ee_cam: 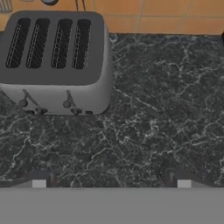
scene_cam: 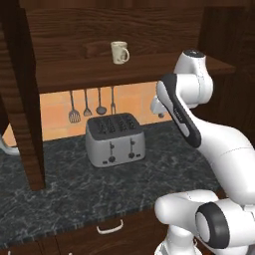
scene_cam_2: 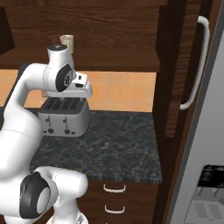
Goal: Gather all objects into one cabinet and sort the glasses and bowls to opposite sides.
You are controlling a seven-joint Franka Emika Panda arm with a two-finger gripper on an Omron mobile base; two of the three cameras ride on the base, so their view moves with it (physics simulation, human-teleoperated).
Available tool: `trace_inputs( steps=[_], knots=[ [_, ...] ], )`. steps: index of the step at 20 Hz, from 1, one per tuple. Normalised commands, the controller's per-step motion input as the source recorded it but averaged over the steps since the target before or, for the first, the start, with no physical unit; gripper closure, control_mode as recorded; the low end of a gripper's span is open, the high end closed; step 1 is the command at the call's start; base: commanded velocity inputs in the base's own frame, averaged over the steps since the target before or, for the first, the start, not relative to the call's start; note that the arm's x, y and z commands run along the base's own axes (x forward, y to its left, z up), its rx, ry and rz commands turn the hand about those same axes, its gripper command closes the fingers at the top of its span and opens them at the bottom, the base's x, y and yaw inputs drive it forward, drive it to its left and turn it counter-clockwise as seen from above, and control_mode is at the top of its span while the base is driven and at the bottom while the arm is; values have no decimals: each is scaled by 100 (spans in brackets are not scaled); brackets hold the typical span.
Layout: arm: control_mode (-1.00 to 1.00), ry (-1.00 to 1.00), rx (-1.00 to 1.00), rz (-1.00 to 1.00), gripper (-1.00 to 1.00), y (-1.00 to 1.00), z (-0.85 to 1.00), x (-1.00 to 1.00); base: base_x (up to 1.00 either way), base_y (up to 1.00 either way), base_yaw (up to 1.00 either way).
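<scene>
Up above the wide-open, empty claw [ee_cam: 111, 183], a cream handled mug [scene_cam: 119, 52] stands on the dark-brown wood cabinet shelf [scene_cam: 139, 67]; ahead and below sits a grey four-slot toaster [ee_cam: 54, 61] on black marbled counter [ee_cam: 166, 109].

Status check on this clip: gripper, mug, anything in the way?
Gripper open, empty, above the counter. Cream mug upright on the cabinet shelf. Toaster stands under the shelf.

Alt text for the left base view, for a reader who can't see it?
A cream mug stands alone on the dark wood cabinet shelf above a grey four-slot toaster on a black marbled counter. The white robot arm rises at right; utensils hang on the orange tiled wall.
</scene>
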Motion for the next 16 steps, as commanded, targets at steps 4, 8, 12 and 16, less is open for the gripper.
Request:
trace_inputs(
  steps=[4,8,12,16],
  knots=[
    [100,0,0,0,-100,0,0,0,100,41,0],
    [100,0,0,0,-100,0,0,0,100,59,0],
    [100,0,0,0,-100,0,0,0,27,15,-1],
    [100,0,0,0,-100,0,0,0,0,0,0]
  ],
)
